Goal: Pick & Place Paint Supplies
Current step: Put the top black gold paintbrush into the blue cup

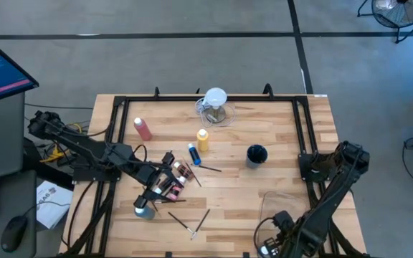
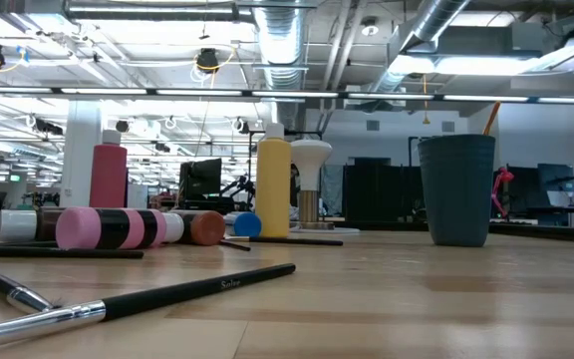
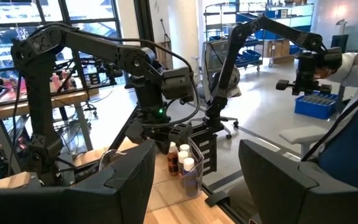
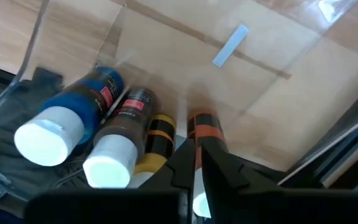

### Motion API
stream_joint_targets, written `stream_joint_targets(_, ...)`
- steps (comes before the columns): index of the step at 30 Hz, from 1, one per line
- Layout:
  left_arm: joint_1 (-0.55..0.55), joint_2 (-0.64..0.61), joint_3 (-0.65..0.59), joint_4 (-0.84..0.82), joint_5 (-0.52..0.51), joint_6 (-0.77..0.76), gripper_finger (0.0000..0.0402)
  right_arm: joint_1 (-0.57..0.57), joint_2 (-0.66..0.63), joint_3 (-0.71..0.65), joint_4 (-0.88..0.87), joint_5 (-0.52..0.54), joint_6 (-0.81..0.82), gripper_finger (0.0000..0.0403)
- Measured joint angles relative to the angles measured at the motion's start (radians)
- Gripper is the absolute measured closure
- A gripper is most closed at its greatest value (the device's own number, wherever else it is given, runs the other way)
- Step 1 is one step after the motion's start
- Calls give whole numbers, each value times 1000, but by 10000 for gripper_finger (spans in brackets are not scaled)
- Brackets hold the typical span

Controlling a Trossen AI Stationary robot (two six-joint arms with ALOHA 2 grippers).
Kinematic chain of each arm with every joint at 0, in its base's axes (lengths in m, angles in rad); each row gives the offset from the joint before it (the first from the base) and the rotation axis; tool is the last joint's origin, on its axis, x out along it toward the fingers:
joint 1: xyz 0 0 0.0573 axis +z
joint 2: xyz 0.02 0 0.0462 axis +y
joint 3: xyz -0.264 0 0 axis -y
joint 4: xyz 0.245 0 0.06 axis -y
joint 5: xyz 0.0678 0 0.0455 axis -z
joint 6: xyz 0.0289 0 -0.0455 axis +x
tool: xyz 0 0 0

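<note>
I see small white-capped bottles (image 1: 181, 172) lying clustered just beside my left claw (image 1: 165, 178), brushes (image 1: 199, 221) flat nearby, squeeze bottles (image 1: 203, 138) upright beyond.

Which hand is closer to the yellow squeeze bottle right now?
Left. The left hand sits over the small bottles just beside the yellow squeeze bottle; the right hand is far off at the table's front edge.

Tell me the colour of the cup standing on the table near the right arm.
The cup is dark blue-grey; the low view shows it best.
</note>
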Motion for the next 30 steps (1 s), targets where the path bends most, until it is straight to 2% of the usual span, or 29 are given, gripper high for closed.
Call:
stream_joint_targets(3, 0, 0, 0, 0, 0, 2, 183, 0, 0, 0, 0, 1, -4, 383)
stream_joint_targets(6, 0, 0, 0, 1, 0, 3, 183, -6, 0, 0, 0, 55, -62, 384)
stream_joint_targets(11, 0, 0, 0, 10, 0, 20, 183, -56, 0, 0, -15, 168, -313, 385)
stream_joint_targets(18, 0, 0, 0, 22, 1, 21, 183, -122, -59, 1, 0, 582, -868, 380)
stream_joint_targets(23, 0, 0, 0, 22, 0, 21, 183, -169, -154, 1, -10, 885, -1176, 382)
stream_joint_targets(27, 0, 0, 0, 21, -9, 21, 183, -226, -231, 1, -7, 1044, -1387, 383)
stream_joint_targets(30, 0, 0, 0, 21, -46, 21, 183, -265, -265, -9, 32, 1091, -1516, 381)
